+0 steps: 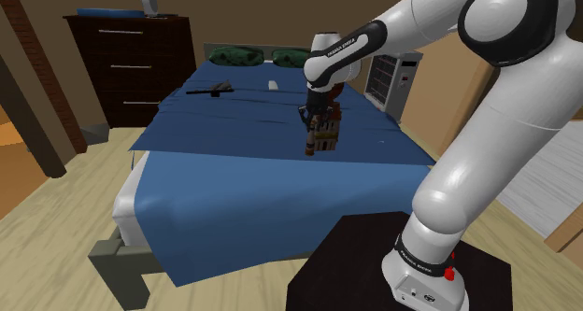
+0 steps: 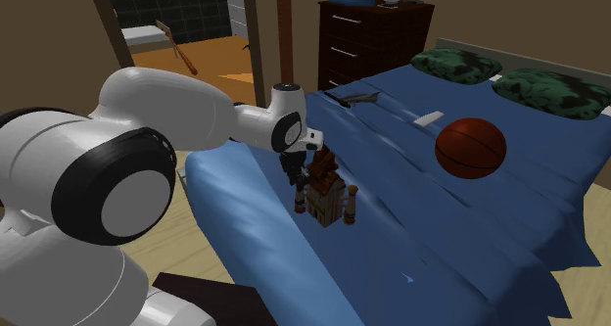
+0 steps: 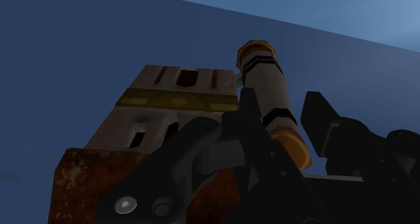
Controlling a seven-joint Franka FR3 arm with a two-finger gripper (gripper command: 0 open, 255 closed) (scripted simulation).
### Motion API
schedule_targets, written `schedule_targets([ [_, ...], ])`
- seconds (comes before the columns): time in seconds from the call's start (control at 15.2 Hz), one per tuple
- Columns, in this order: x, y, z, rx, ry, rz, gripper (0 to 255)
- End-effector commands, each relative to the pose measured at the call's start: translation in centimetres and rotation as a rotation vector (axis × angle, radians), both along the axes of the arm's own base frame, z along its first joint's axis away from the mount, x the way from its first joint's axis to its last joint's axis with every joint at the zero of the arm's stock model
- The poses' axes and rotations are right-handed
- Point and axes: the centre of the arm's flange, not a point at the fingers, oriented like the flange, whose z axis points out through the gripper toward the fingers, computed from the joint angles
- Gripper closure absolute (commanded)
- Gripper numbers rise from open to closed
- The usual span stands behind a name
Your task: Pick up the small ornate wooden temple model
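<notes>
I'm at the grasp step: my end effector (image 3: 283, 105) hangs right on top of the temple model (image 2: 327, 197), which stands upright on the blue bed (image 1: 234, 183) near its foot end. The black fingers stand apart either side of one banded corner pillar (image 3: 264, 68), the model's body off to one side, and a sliver of blue beside the pillar tells me nothing's clamped yet. Next, I reckon, close squarely on that pillar and lift straight and gently, since such an off-centre hold could let the model swing.
</notes>
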Motion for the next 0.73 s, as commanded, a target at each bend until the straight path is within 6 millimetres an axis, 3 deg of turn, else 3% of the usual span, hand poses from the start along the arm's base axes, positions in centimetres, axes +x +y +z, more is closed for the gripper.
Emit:
schedule_targets([
  [0.0,0.0,0.0,0.0,0.000,0.000,-0.001,255],
  [0.2,0.0,0.0,0.0,0.000,0.000,-0.001,255],
  [0.66,0.0,0.0,3.7,0.000,0.000,-0.001,255],
])
